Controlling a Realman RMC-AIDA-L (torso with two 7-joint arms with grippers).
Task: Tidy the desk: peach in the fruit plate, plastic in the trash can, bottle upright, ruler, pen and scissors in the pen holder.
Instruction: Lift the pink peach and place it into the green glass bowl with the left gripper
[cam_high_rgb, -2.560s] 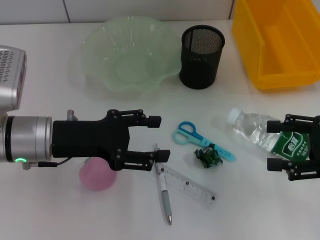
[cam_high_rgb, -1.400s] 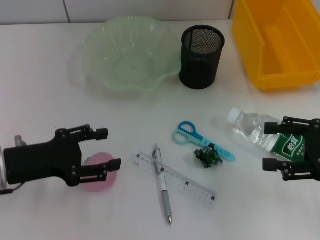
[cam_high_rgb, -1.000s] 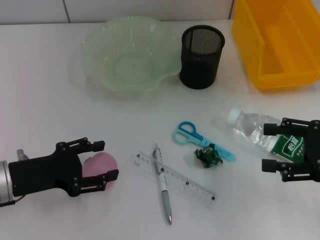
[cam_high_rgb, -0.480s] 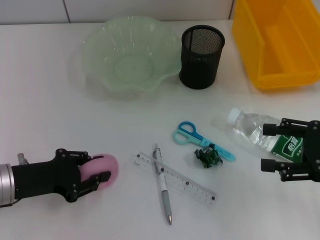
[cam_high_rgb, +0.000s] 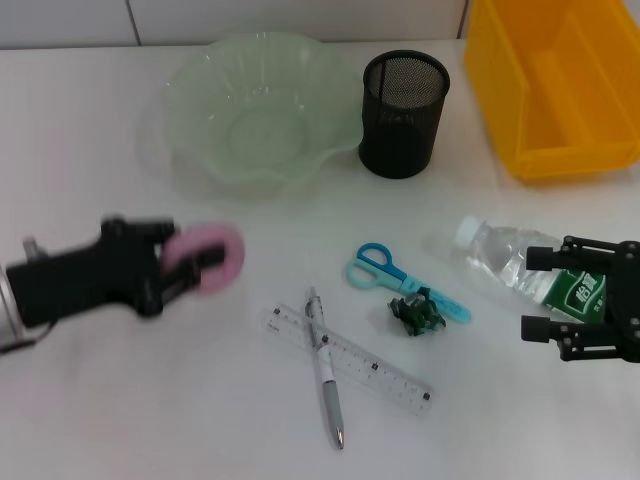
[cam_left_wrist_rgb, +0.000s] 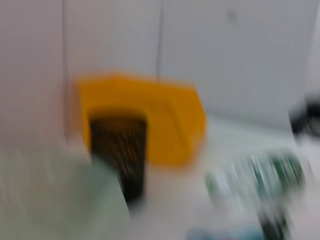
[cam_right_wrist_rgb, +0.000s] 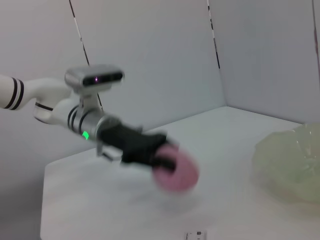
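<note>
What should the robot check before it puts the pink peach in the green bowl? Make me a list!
1. Peach held in left gripper: ok, the fingers are shut on it and it is off the table.
2. Fruit plate has room: ok, nothing lies inside it.
3. Way from peach to fruit plate: ok, only bare table lies between them.
4. Pen holder out of the way: ok, it stands beside the plate, not in the path.
5. Right gripper clear of the left arm: ok, it is far off, open above the lying bottle.
6. How firm the grip is: cannot tell.
</note>
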